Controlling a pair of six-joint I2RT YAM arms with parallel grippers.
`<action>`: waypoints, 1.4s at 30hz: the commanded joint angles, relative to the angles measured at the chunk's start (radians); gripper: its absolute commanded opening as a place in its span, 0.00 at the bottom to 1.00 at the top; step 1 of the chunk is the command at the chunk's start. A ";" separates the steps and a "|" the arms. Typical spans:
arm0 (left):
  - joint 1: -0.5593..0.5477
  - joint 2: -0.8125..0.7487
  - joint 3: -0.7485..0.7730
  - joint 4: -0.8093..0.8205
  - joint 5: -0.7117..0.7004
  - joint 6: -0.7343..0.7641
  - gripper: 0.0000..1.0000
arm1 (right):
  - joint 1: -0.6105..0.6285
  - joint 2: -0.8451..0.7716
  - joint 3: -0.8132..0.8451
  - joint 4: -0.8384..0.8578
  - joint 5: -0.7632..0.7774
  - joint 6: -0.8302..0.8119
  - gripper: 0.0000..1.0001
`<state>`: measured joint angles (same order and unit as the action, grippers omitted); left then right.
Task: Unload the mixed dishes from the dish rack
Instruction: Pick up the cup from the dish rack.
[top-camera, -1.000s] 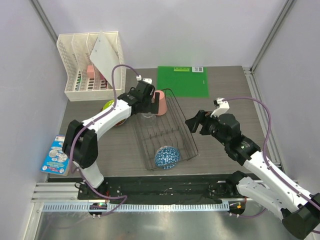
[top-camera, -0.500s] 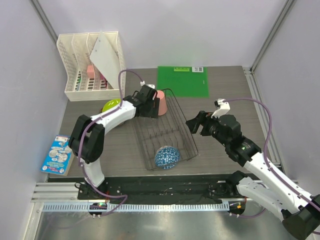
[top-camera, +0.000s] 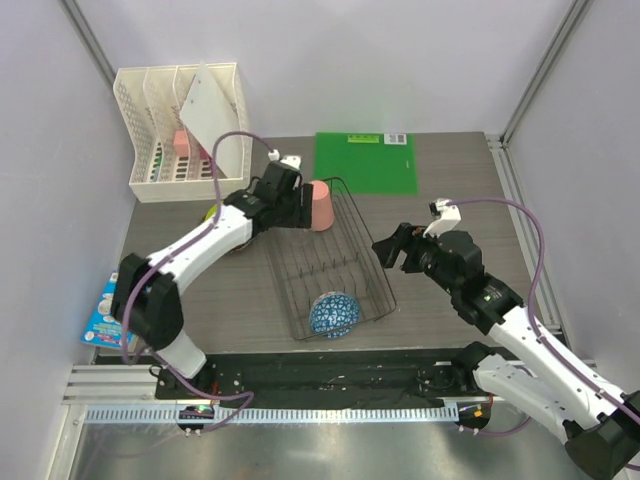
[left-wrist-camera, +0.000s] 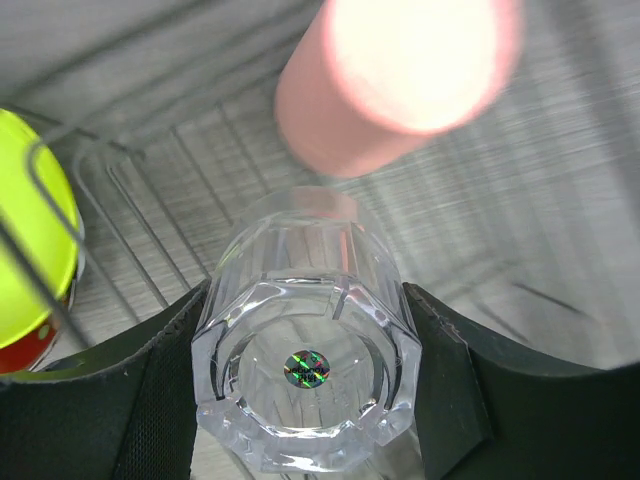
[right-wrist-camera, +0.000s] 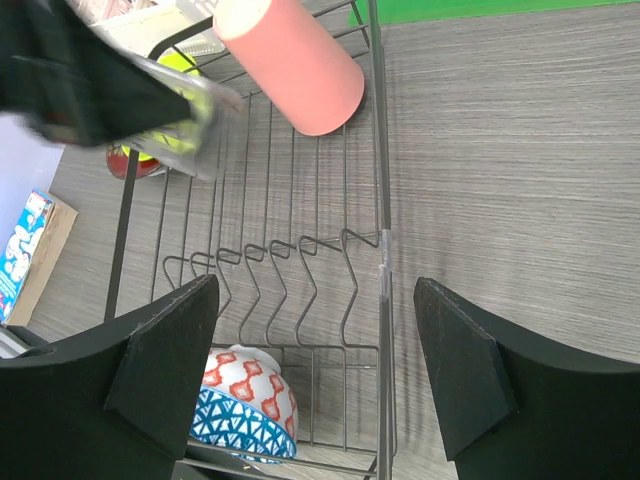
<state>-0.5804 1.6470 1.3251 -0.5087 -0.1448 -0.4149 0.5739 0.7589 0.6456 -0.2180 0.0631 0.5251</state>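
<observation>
The left arm and right arm share one build — white shells on the long links, matte black housings at the joints. A mauve-grey cable loops free of each, past a small white plug by the wrist. Both sets of jaws are blunt black wedges.

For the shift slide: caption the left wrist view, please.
Left gripper holds the clear glass tumbler above the dish rack, salmon-pink cup beyond.

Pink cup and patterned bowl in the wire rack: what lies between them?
Between the pink cup and the bowl lie only the dish rack's bare wires and its row of divider prongs, no dish. The right wrist view shows this.
</observation>
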 joint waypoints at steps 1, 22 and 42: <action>0.004 -0.239 0.049 0.044 0.077 -0.028 0.31 | -0.002 -0.023 0.011 0.016 0.032 -0.004 0.84; 0.057 -0.323 -0.400 1.571 0.881 -1.114 0.00 | 0.000 -0.242 -0.107 0.397 -0.255 0.138 0.82; -0.006 -0.251 -0.504 1.782 0.916 -1.216 0.00 | -0.002 -0.153 -0.067 0.617 -0.198 0.134 0.79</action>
<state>-0.5716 1.4044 0.8371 1.1870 0.7601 -1.6211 0.5739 0.5533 0.5297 0.2790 -0.1333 0.6533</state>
